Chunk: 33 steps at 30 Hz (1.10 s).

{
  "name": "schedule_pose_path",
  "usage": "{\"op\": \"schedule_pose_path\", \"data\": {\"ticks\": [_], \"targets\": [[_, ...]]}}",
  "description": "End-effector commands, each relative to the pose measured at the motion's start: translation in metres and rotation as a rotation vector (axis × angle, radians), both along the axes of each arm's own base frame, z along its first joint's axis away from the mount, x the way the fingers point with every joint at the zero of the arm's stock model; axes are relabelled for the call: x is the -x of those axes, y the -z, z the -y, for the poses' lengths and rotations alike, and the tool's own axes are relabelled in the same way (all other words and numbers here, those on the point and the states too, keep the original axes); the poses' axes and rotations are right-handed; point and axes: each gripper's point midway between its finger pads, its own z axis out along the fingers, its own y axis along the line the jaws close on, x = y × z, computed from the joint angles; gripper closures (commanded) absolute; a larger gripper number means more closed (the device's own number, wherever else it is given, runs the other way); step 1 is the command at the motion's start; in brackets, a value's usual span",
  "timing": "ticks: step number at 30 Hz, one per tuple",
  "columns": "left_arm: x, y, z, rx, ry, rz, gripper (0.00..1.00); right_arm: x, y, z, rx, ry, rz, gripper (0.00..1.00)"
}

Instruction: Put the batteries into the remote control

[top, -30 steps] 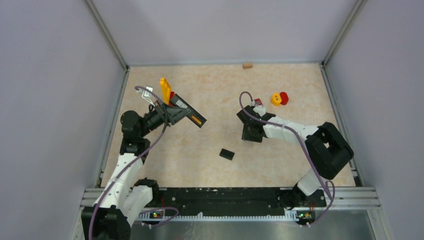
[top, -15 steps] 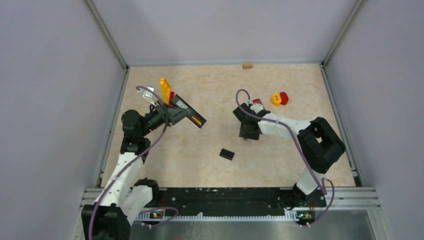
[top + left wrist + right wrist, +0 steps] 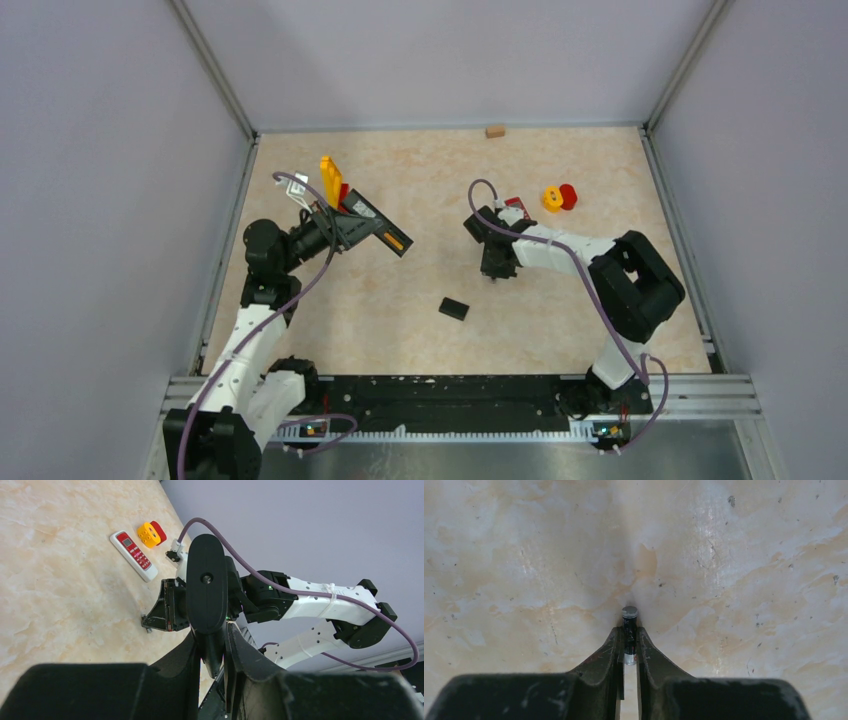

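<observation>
Battery pickup: my right gripper point(image 3: 629, 632) pinches the battery point(image 3: 629, 614) between its tips, left gripper point(image 3: 214, 640) clamps the remote point(image 3: 206, 580); next needs a lift, then lining it up with the remote.

No legible text found; print on the battery point(image 3: 629, 624) is too small to read; keypad markings on the white remote point(image 3: 134, 556) are indistinct.

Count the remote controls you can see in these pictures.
2. A black remote is clamped in the left gripper; a white-and-red remote lies on the table near the yellow ring. None seems hidden.
</observation>
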Motion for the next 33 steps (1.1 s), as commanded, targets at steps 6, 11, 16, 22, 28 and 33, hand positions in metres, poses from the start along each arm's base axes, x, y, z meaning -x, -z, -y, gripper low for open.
{"op": "schedule_pose_path", "data": {"ticks": [6,11,16,22,28,33], "targets": [[0.002,-0.01,0.001,-0.004,0.004,0.054,1.0,-0.019,-0.04,-0.016,-0.095,-0.103,0.145,1.0],[0.002,-0.008,0.001,-0.004,0.009,0.037,1.0,-0.029,-0.102,-0.046,-0.262,-0.244,0.31,1.0],[0.001,-0.006,0.002,-0.001,0.019,0.019,1.0,-0.02,-0.187,-0.076,-0.489,-0.426,0.524,1.0],[0.002,-0.005,0.003,0.002,0.03,0.01,1.0,0.01,-0.279,-0.093,-0.738,-0.614,0.805,1.0],[0.005,-0.006,0.005,0.012,0.059,0.001,1.0,0.05,-0.338,-0.096,-0.846,-0.842,1.05,1.0],[0.005,-0.006,0.006,0.019,0.067,-0.005,1.0,0.089,-0.361,-0.102,-0.888,-1.067,1.19,1.0]]}}
